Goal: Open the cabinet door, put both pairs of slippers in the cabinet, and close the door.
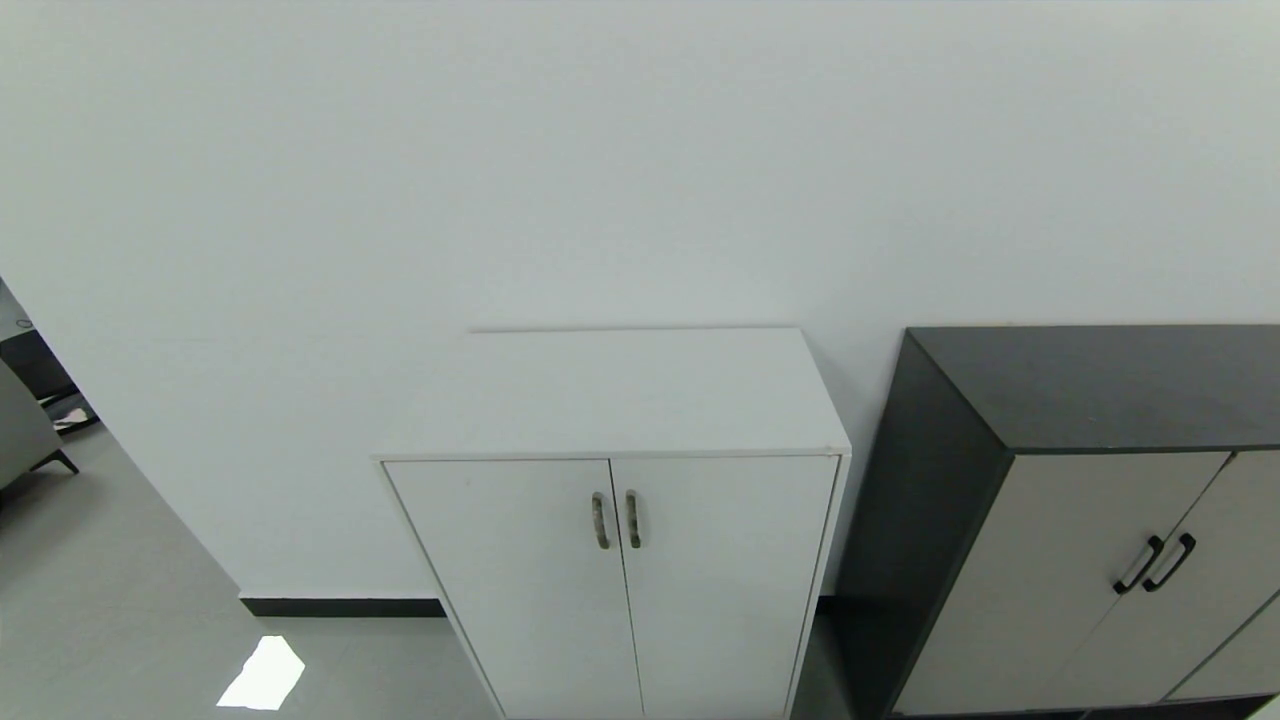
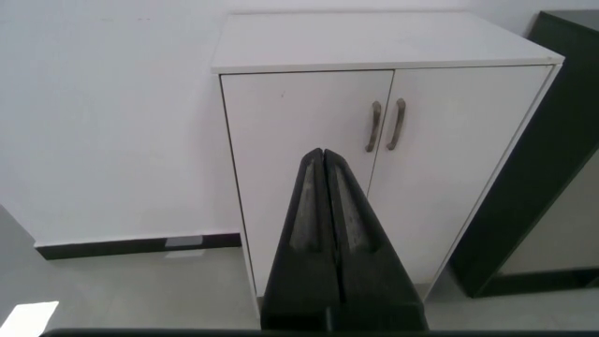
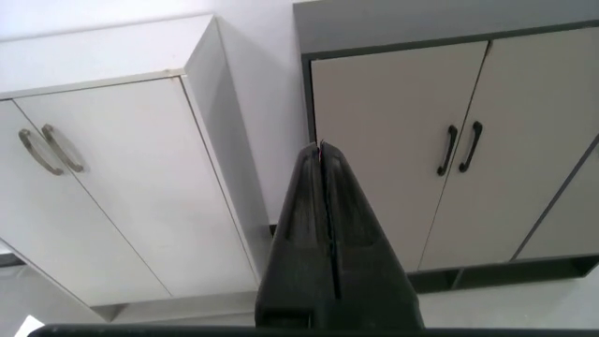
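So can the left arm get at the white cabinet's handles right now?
Probably yes. The left gripper faces the white cabinet, with nothing between it and the handles. It is shut, though, so it would have to open before it could grasp one.

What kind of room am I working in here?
Likely an indoor hallway or office-type room: a white two-door cabinet stands against a plain white wall, a dark cabinet with grey doors beside it, on a smooth grey floor.

Office-like room: white cabinet (image 1: 520,580) and dark cabinet (image 1: 940,480) against bare wall (image 1: 600,150), grey floor (image 1: 120,600).
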`<state>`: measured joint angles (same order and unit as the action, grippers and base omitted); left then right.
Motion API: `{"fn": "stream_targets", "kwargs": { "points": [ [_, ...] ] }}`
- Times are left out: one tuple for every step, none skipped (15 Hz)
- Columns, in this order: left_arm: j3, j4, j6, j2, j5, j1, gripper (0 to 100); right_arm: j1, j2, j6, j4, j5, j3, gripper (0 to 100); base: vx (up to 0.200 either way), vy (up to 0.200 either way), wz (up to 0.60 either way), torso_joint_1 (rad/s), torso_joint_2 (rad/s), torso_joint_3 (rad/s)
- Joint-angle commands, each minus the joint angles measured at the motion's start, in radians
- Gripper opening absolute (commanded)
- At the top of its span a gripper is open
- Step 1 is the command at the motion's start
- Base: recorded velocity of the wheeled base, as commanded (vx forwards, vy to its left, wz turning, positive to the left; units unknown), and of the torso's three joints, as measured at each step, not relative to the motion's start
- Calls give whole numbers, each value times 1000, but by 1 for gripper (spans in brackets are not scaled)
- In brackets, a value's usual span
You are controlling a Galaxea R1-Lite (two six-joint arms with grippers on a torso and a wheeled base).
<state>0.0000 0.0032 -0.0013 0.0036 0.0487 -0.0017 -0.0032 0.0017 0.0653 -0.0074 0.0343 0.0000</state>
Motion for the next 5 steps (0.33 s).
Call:
{"fn": "stream_targets", "kwargs": {
  "points": [
    [0,0,0,-1,0,0,0,0,0,1,0,1,0,0,0,0,0,0,0,0],
    [0,0,0,-1,0,0,0,0,0,1,0,1,0,0,0,0,0,0,0,0],
    [0,0,0,-1,0,0,0,0,0,-1,0,1,0,0,0,0,0,0,0,0],
    [0,0,0,-1,0,0,0,0,0,-1,0,1,0,0,0,0,0,0,0,0],
    [0,0,0,-1,0,0,0,0,0,-1,0,1,0,0,0,0,0,0,0,0]
  ]
}}
